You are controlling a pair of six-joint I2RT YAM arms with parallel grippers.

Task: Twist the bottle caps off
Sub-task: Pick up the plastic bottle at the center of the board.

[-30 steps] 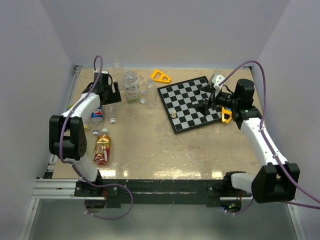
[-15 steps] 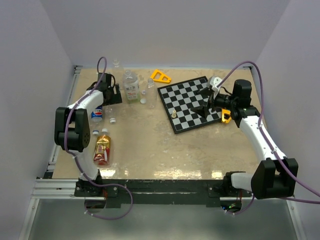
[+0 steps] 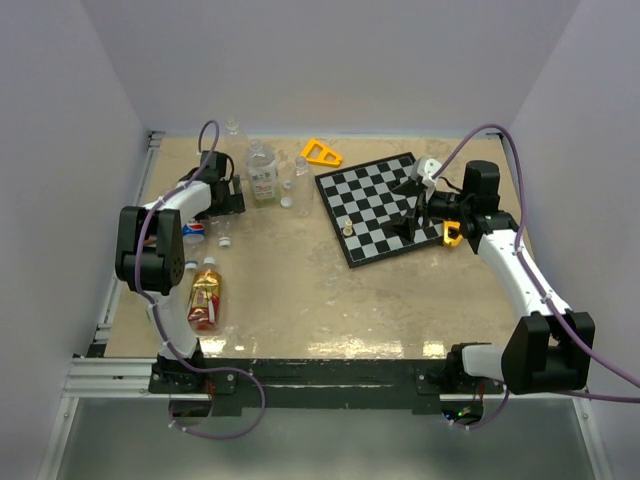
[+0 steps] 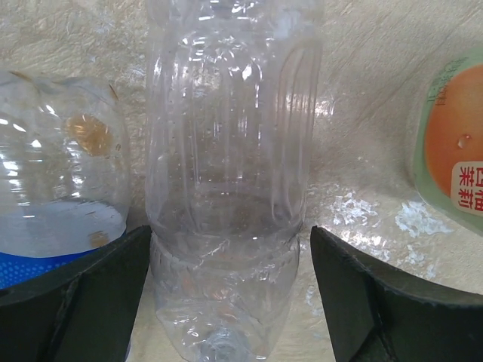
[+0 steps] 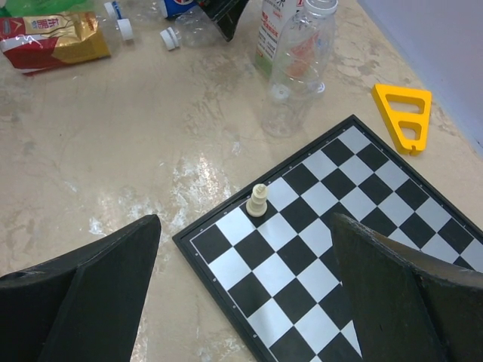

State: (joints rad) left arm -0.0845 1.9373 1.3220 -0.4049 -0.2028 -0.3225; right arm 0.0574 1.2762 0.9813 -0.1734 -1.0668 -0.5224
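Now, near the beige table's point(image 3: 300, 300) far-left corner, the left gripper point(image 4: 226, 294) has drawn in, fingers apart around a clear plastic bottle point(image 4: 230, 151), so clamping looks next; the right gripper point(image 5: 245, 302) hangs spread above the black-and-white chessboard point(image 5: 339, 211); small white screw caps point(image 5: 170, 38) lie loose nearby.

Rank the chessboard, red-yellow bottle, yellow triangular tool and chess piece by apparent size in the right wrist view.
1. Chessboard, though cut off by the frame.
2. Red-yellow bottle, partly cropped and farther from the camera.
3. Yellow triangular tool.
4. Chess piece, clearly smallest.
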